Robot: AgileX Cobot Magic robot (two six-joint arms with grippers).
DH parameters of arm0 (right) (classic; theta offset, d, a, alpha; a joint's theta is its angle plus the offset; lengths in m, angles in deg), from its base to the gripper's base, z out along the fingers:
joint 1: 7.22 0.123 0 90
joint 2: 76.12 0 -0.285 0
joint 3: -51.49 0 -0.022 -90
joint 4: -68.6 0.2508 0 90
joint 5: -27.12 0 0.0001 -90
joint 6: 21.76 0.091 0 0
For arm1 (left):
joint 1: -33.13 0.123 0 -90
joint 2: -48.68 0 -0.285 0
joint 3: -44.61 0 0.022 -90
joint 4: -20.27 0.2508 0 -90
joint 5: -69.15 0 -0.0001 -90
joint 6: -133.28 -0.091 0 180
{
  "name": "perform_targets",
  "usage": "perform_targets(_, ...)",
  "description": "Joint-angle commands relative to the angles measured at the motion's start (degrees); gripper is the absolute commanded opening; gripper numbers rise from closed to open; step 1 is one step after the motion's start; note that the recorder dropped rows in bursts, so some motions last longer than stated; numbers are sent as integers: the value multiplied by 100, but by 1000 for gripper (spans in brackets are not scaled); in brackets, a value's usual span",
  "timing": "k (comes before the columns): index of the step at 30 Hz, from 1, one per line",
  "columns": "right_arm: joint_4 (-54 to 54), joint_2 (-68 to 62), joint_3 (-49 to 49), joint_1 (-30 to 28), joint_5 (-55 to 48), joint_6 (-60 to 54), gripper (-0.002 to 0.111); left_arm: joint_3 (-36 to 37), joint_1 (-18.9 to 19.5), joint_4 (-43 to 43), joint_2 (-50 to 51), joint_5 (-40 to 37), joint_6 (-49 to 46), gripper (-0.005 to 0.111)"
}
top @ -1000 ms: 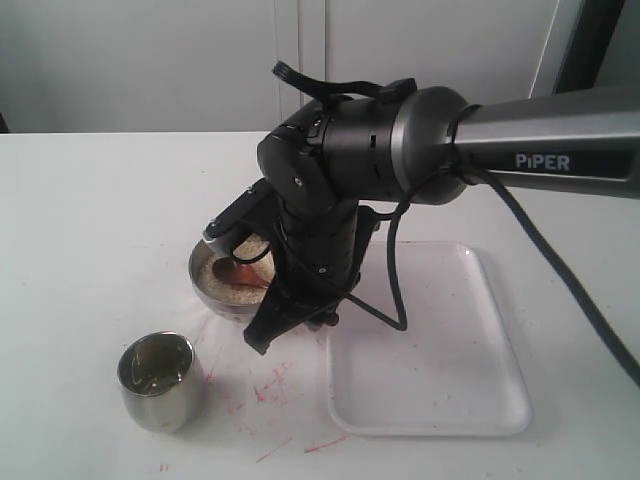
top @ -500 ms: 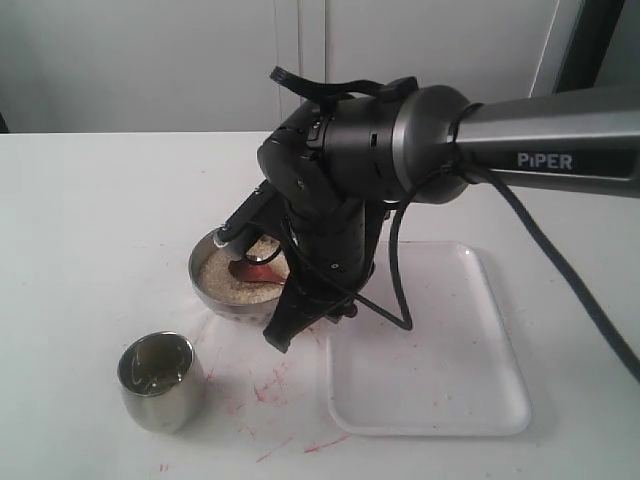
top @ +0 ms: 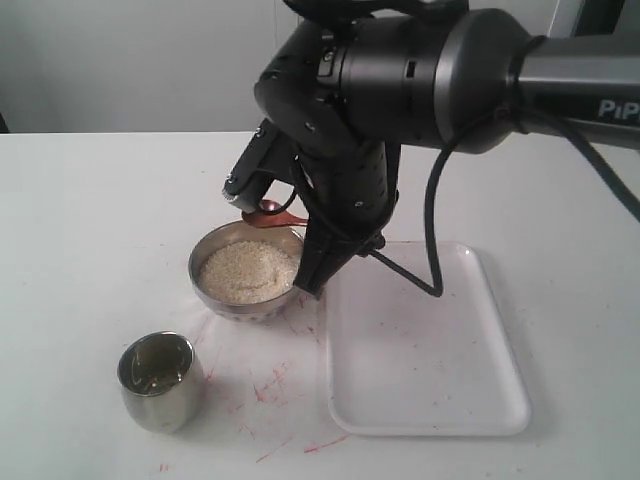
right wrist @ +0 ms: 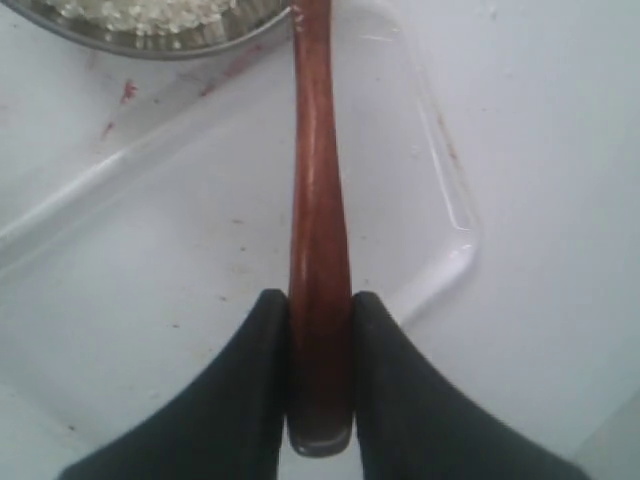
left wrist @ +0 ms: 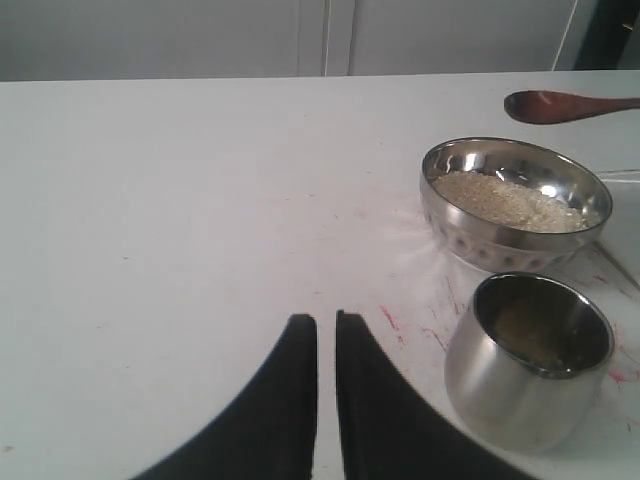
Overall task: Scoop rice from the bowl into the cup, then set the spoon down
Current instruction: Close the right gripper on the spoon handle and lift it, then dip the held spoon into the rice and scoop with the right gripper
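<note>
My right hand [right wrist: 318, 305] pinches the spoon [top: 270, 212] by its handle end. The scoop points left, in the air over the far rim of the bowl [top: 195, 272] of rice [top: 247, 270]. The cup [top: 160, 385] stands near and left of it. My left hand [left wrist: 322, 320] is pressed almost together and empty. I can't tell whether the scoop carries grains.

Rice [top: 246, 272]: is showing off-white, finely grained.
Bowl [left wrist: 490, 248]: is gleaming silver, with a dotted band running round its outer wall.
Cup [top: 160, 395]: is shining plain silver.
Spoon [right wrist: 318, 220]: is glowing dark reddish-brown.
Tray [top: 440, 350]: is appearing translucent white.
Table [top: 90, 230]: is showing white, carrying red streaks [top: 268, 388].
</note>
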Motion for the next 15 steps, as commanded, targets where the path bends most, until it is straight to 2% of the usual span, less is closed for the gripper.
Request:
perform_targets(1,-653,71,257,249,-357,-349,0,-41,9,-37,4,19,10,14)
perform_targets(9,-1793,59,322,642,-357,-777,0,-41,9,-37,4,19,10,14)
perform_targets(15,-2059,59,322,813,-357,-1283,0,-41,9,-37,4,19,10,14)
